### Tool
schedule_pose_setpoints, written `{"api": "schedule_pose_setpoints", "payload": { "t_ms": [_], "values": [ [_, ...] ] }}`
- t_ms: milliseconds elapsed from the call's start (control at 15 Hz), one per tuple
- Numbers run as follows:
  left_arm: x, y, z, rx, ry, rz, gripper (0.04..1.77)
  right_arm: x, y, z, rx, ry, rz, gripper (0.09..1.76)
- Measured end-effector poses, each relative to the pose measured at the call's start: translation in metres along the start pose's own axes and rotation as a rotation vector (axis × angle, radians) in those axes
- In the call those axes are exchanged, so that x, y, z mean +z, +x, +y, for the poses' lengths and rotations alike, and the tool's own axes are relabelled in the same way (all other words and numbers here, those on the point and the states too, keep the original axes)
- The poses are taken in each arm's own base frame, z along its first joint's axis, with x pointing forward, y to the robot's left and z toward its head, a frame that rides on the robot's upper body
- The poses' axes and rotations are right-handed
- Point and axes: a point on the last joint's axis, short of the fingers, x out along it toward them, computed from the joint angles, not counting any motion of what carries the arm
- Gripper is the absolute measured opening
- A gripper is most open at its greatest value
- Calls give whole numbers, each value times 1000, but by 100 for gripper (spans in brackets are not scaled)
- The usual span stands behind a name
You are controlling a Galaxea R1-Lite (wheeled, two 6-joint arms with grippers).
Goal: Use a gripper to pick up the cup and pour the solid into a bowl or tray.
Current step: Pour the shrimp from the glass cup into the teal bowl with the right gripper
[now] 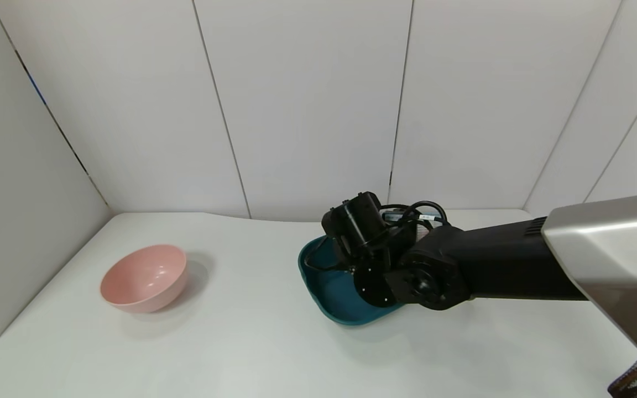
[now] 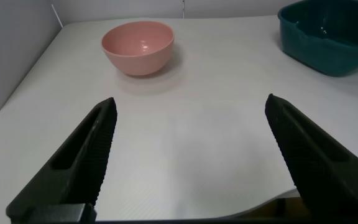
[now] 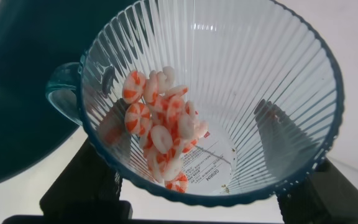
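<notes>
right gripper (image 1: 351, 260) is out over the teal dish (image 1: 329, 287), its wrist and cables covering the dish's near-right part. the fingers (image 3: 86, 186) are clamped on the cup (image 3: 229, 93), one on each side of the ribbed wall; the cup sits tipped in that grip, mouth toward the wrist camera, its loop handle (image 3: 61, 93) sticking out on the side where the dish's dark inside shows behind. the orange-and-white pieces (image 3: 160, 137) lie heaped inside the cup along the wall nearest the handle. left gripper (image 2: 191, 162) is held low over bare white table (image 2: 191, 99), jaws wide apart, nothing between them. a pink bowl (image 1: 145, 278) is ahead of it, well apart from the dish.
</notes>
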Motion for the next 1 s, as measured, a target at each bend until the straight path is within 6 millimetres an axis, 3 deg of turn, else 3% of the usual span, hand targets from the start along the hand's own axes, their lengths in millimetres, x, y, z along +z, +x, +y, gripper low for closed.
{"api": "schedule_pose_setpoints", "payload": {
  "t_ms": [1000],
  "values": [
    [0,0,0,0,0,0,172,11,-12,12,-50,-297,89,135]
  ]
}}
